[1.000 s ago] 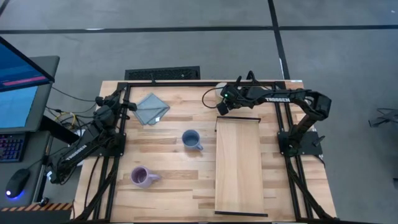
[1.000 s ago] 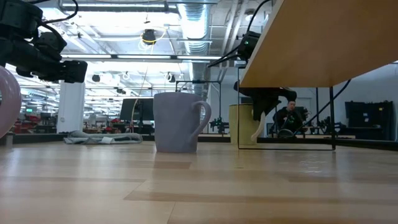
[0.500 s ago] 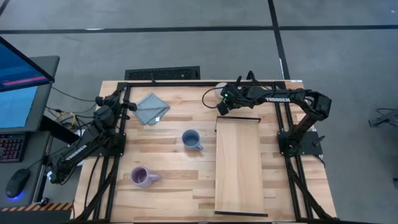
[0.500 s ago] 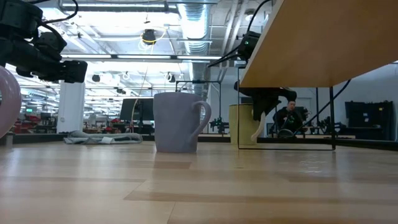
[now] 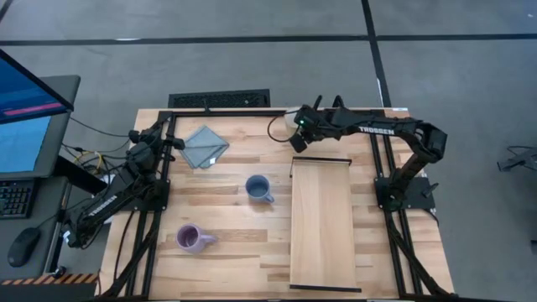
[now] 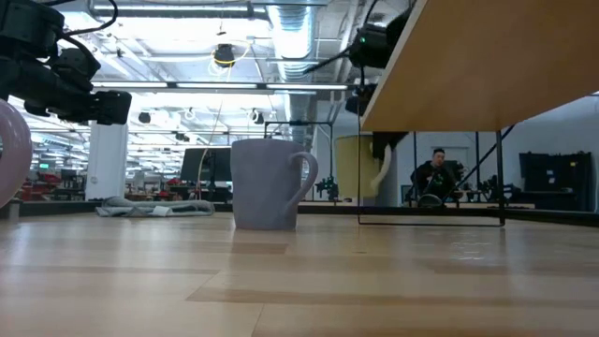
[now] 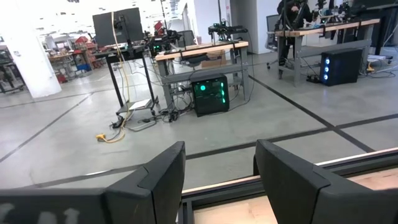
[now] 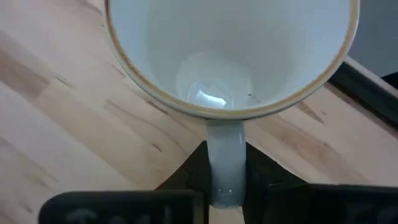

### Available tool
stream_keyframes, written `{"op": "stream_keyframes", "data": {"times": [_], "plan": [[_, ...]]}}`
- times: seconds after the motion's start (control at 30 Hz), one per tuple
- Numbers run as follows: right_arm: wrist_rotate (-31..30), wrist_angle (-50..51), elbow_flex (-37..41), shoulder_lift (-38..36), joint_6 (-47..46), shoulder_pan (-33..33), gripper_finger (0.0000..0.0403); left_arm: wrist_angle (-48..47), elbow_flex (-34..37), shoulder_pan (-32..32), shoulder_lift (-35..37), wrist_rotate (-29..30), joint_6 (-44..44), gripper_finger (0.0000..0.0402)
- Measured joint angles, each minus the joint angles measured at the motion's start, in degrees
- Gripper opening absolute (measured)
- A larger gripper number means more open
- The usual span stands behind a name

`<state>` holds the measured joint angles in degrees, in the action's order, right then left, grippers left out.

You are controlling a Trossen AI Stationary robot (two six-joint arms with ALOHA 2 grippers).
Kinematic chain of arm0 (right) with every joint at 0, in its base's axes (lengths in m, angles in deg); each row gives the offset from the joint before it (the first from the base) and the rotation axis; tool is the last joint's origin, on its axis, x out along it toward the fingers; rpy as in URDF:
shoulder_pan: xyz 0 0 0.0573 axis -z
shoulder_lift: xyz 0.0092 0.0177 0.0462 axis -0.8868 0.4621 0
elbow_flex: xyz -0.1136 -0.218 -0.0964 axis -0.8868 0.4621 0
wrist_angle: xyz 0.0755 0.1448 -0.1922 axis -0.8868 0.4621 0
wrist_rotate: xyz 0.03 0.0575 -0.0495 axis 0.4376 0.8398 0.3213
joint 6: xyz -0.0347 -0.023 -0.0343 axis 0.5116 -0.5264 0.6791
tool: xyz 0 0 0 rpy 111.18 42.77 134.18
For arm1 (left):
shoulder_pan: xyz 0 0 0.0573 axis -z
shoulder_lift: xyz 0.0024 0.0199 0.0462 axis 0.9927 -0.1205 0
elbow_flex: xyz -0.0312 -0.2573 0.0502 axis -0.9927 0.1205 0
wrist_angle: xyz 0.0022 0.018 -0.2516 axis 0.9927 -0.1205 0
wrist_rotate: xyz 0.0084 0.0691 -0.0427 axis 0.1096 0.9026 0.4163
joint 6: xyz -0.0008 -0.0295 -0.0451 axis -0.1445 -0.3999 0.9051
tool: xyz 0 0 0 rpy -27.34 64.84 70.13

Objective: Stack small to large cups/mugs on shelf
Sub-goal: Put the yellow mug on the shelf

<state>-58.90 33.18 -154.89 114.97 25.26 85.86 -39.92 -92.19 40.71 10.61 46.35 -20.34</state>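
Observation:
The cream-white mug (image 8: 230, 56) hangs just above the table by the shelf's far end, with my right gripper (image 5: 296, 141) shut on its handle; in the low view the cream-white mug (image 6: 358, 168) is clear of the tabletop. The slate blue mug (image 5: 258, 188) stands upright on its base mid-table. The lavender mug (image 5: 193, 239) sits near the left front. The shelf (image 5: 320, 222), a pale plank raised on a thin dark frame, runs along the right. My left gripper (image 7: 217, 180) waits open at the far left. My right gripper pinches the cream-white mug's handle (image 8: 225, 163) between its two fingers, coming steeply from above and slanting from the table's right. The mug hangs upright with its mouth up, lifted clear of the table.
A grey folded cloth (image 5: 204, 146) lies at the far left by the left arm. The shelf's underside (image 6: 487, 65) stands well above the tabletop. Bare table lies between the mugs and the shelf.
My right gripper has risen, staying shut on the handle, and has rolled slightly. The cream-white mug has gone from standing on the table to lifted clear of it, still upright.

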Motion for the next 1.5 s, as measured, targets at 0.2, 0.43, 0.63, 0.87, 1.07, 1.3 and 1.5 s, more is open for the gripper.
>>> {"op": "stream_keyframes", "data": {"times": [0.2,0.43,0.63,0.87,1.07,1.3,1.5], "plan": [[-1.87,5.35,-6.35,-0.02,2.25,-1.59,0.0063,0.00,0.01,0.02,-0.02,0.01,0.00,0.0189],[-3.20,12.05,-14.74,-0.02,4.34,-4.06,0.0063,0.00,0.01,0.02,-0.02,0.02,0.00,0.0189],[-5.06,19.30,-22.72,-0.02,5.98,-7.27,0.0063,0.00,0.00,0.01,0.00,0.00,0.06,0.0189],[-5.07,27.85,-29.34,-0.33,5.89,-12.77,0.0063,0.00,0.01,0.01,-0.01,0.00,1.40,0.0189],[-5.10,31.22,-29.98,-4.59,3.03,-17.75,0.0063,0.00,0.01,0.00,-0.02,0.00,1.49,0.0189],[-5.23,35.87,-30.00,-10.80,-0.51,-23.71,0.0063,0.00,0.00,0.02,-0.01,0.00,4.88,0.0189],[-5.45,42.86,-29.97,-13.96,-3.00,-29.33,0.0063,0.00,0.00,0.02,-0.01,0.00,5.24,0.0189]]}}
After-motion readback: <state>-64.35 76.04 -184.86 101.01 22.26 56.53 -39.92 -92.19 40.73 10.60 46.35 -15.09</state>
